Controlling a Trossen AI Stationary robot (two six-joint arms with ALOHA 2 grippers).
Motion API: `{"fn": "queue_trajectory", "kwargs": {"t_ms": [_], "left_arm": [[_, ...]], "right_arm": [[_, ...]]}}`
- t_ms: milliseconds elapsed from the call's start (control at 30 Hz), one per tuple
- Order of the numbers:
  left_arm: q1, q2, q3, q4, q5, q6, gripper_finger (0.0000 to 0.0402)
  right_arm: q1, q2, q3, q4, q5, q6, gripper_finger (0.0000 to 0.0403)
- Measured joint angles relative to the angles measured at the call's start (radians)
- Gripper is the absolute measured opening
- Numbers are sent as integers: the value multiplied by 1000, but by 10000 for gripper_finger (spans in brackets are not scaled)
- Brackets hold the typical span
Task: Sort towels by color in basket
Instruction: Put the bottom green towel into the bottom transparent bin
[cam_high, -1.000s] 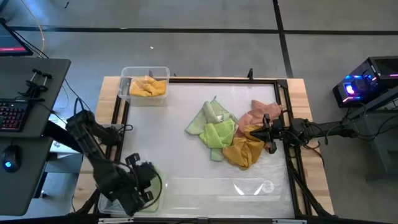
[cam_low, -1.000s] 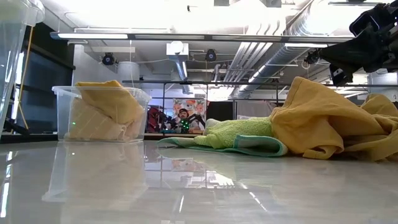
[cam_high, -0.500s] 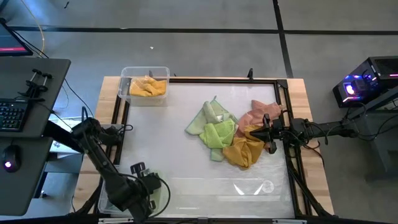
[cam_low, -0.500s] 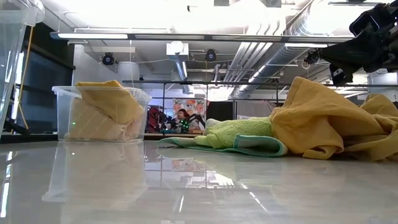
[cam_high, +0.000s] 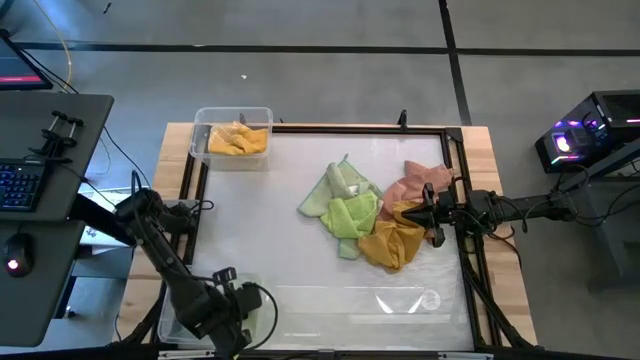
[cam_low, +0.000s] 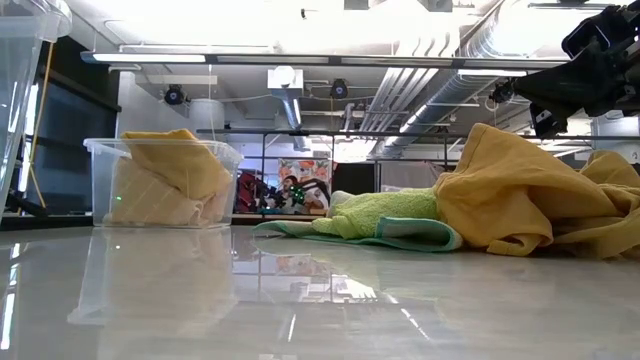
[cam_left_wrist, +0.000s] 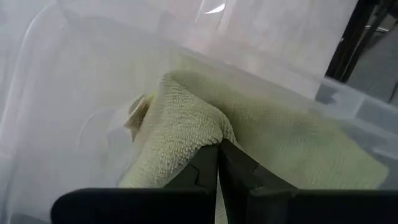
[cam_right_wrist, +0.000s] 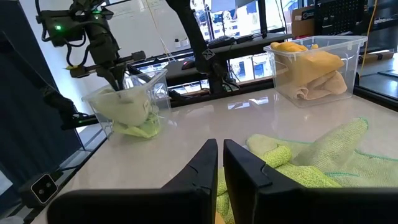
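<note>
the left gripper (cam_left_wrist: 217, 163) sat low in the near bin (cam_high: 262, 322), fingers pinched on a green towel (cam_left_wrist: 273, 140). it would do well to let go fully before lifting. the right gripper (cam_high: 432, 215), fingers together, waited by the pile (cam_high: 365, 215).

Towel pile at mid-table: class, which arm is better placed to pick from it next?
Probably the right: its pincer hovers at the towel pile, fingers shut. The left pincer is down in the near clear bin.

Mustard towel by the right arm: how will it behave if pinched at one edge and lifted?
The mustard towel lies crumpled in soft folds, so it will likely droop and unfurl rather than hold shape. It overlaps the lime green towel and touches the pink towel, so its terry nap may snag and drag them along.
</note>
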Motion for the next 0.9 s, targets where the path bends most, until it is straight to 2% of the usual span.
{"fn": "queue_trajectory", "kwargs": {"t_ms": [333,500,567,633,667,800,833,900], "left_arm": [[73,-16,0,-10,108,62,0],[88,-110,0,-79,151,-9,0],[77,-157,0,-109,128,-40,0],[64,-204,0,-119,27,-36,0],[54,-225,0,-118,-55,-13,0],[33,-267,0,-77,-482,125,0],[41,-270,0,-57,-546,160,0],[72,-272,0,-13,-572,242,0]], "right_arm": [[0,0,0,0,0,0,22],[0,0,0,0,0,0,22],[0,0,0,0,0,0,22],[0,0,0,0,0,0,22],[0,0,0,0,0,0,22],[0,0,0,0,0,0,22],[0,0,0,0,0,0,22],[0,0,0,0,0,0,22]]}}
